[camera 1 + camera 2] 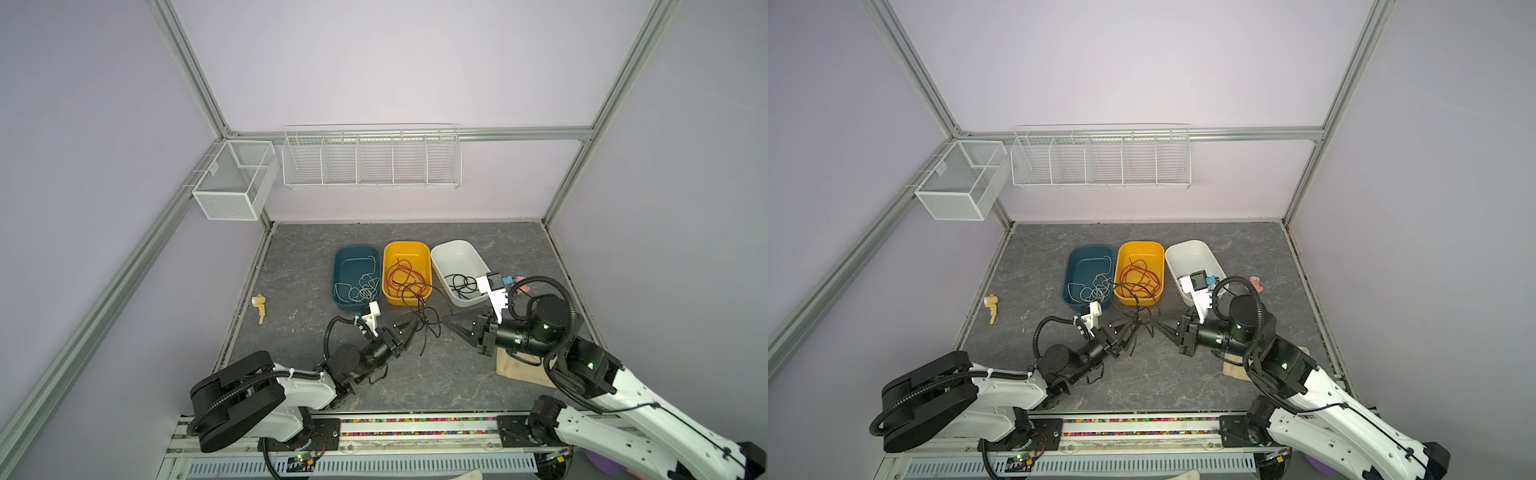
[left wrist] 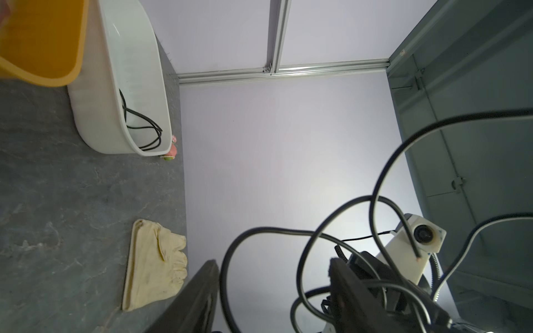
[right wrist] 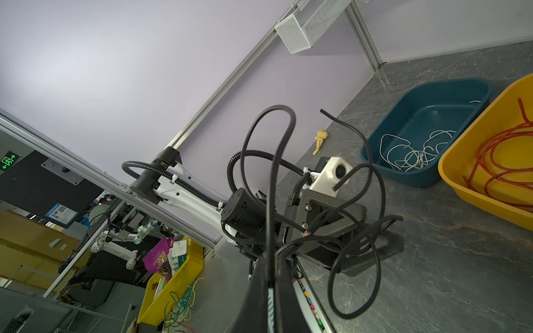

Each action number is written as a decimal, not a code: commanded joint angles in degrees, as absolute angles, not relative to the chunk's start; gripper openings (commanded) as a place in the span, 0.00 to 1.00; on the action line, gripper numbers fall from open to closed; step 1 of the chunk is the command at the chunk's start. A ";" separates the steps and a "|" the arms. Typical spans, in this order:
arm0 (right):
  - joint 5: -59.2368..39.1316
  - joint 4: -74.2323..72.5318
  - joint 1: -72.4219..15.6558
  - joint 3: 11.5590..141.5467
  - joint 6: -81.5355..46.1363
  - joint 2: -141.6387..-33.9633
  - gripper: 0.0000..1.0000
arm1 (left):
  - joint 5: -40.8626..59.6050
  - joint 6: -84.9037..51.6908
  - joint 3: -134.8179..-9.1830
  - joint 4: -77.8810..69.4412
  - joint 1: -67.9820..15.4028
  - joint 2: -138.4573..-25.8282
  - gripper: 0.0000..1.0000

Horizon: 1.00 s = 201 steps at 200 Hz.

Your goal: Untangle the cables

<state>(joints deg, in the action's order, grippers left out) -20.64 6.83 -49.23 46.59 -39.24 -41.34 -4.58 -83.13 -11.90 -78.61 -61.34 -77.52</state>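
Observation:
A tangle of black cable hangs between my two grippers in front of the bins. My right gripper is shut on strands of it. In the right wrist view the black cable rises out of the closed tips. My left gripper has its jaws apart, with loops of the black cable passing between them. Red-orange cable lies in the yellow bin. White cable lies in the teal bin, and more black cable in the white bin.
A beige cloth lies under the right arm. A small yellow toy sits near the left wall and a pink object beside the white bin. Wire baskets hang on the back wall.

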 commanded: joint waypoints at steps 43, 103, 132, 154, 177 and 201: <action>-20.67 4.91 -49.48 45.79 -39.84 -39.75 0.07 | -6.00 -83.31 -12.06 -81.05 -61.70 -76.38 0.14; -14.26 13.42 -49.48 49.21 -38.06 -37.41 0.07 | -8.45 -82.04 -6.84 -80.86 -61.69 -76.62 0.00; -8.19 20.13 -49.48 52.70 -36.45 -36.24 0.07 | -10.32 -80.73 -3.92 -78.22 -61.61 -76.32 0.00; -4.10 24.51 -49.53 55.15 -35.22 -35.62 0.06 | -11.14 -79.31 -2.73 -73.21 -61.39 -74.17 0.00; -0.01 29.23 -49.48 58.51 -33.27 -34.91 0.07 | -12.04 -78.16 -2.71 -62.33 -60.82 -67.85 0.00; 3.20 32.87 -49.53 61.56 -31.28 -34.62 0.06 | -14.11 -75.48 -4.11 -44.17 -60.55 -56.16 0.00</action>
<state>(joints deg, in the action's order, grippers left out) -2.52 28.01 -49.23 58.61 -34.50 -35.44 -10.87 -78.67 -3.03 -62.35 -61.06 -65.23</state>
